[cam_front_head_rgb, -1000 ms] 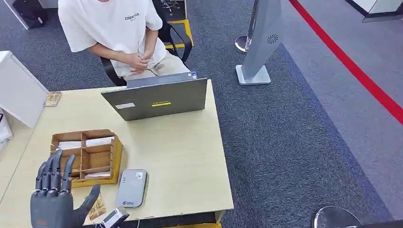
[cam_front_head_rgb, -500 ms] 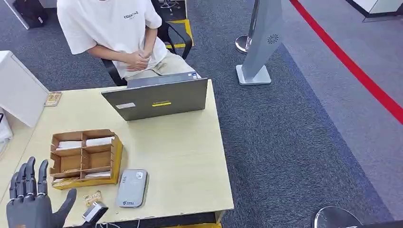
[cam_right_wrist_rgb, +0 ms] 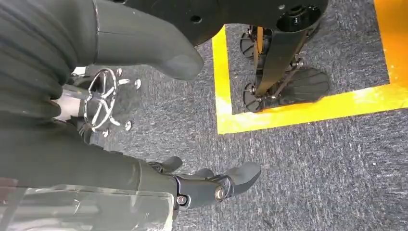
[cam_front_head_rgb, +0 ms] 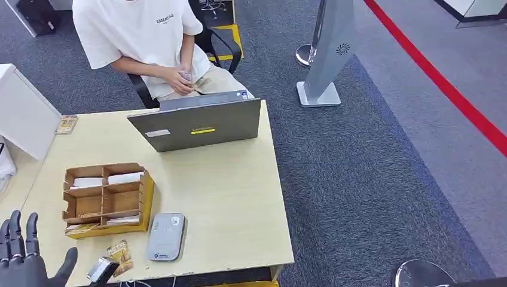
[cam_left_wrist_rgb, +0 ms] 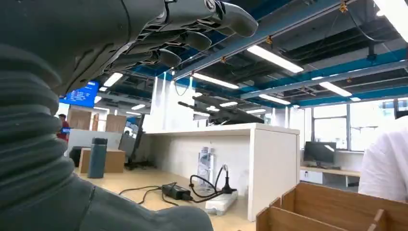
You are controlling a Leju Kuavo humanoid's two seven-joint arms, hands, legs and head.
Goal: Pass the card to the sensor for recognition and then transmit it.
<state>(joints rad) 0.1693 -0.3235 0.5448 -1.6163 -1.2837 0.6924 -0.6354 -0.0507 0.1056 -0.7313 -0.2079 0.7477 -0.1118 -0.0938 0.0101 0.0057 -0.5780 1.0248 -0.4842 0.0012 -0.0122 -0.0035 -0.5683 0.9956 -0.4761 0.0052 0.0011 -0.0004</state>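
The left hand [cam_front_head_rgb: 27, 263] sits at the near left corner of the pale wooden worktop [cam_front_head_rgb: 227, 197], its dark fingers [cam_front_head_rgb: 14, 230] upright and spread apart, thumb angled out to the side, holding nothing. In the left wrist view the same fingers [cam_left_wrist_rgb: 192, 38] stretch out flat and apart. Just beside the thumb, at the worktop's near edge, a small patterned gold-brown card [cam_front_head_rgb: 121, 256] lies flat on the surface, with a small silver-edged object [cam_front_head_rgb: 101, 270] touching or nearly touching it on the hand's side; what that object is cannot be told. The right hand [cam_right_wrist_rgb: 144, 120] hangs low over grey carpet [cam_right_wrist_rgb: 312, 168] marked with a yellow line; its thick thumb and dark fingers [cam_right_wrist_rgb: 226, 183] are apart with nothing between them.

Just right of the card rests the flat grey rounded-rectangle sensor pad [cam_front_head_rgb: 166, 236]. Behind the card and touching the sensor's left side stands an open brown cardboard organiser box with compartments [cam_front_head_rgb: 107, 200], several holding white and tan cards. Farther back, a grey laptop [cam_front_head_rgb: 197, 122] stands open with its lid toward the robot. Beyond it a person in a white T-shirt [cam_front_head_rgb: 140, 36] sits on a black chair, hands together in the lap. A white box [cam_front_head_rgb: 24, 116] stands at the worktop's left edge.
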